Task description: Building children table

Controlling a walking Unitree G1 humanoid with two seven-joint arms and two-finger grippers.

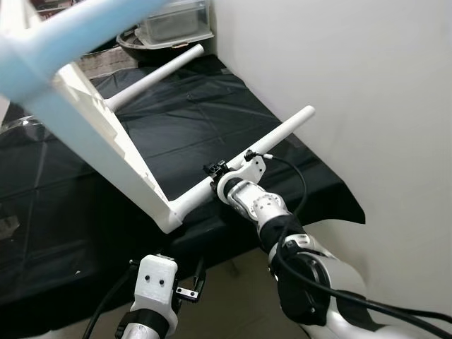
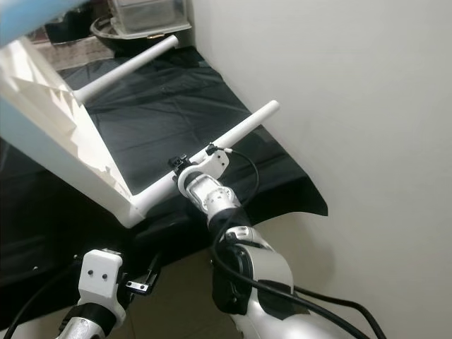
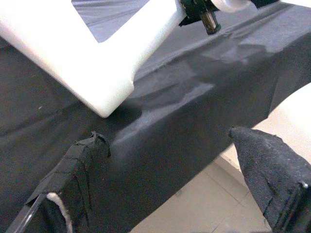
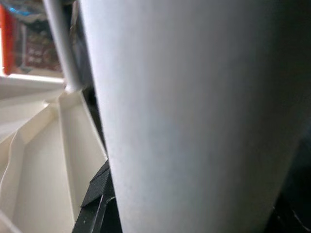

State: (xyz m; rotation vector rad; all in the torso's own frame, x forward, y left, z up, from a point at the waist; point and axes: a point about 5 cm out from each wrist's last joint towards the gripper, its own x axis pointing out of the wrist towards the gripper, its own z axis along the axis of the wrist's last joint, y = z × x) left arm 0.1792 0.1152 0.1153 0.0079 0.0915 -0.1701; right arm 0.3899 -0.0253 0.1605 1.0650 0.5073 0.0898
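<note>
Across black cloth [image 1: 176,134], table leg [image 1: 282,134] slanting wallward.

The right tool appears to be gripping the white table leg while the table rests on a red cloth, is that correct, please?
Not quite: the cloth is black, not red, as the left eye view shows. The rest holds: the right tool is closed around the white table leg, and the table rests tilted on that cloth.
</note>
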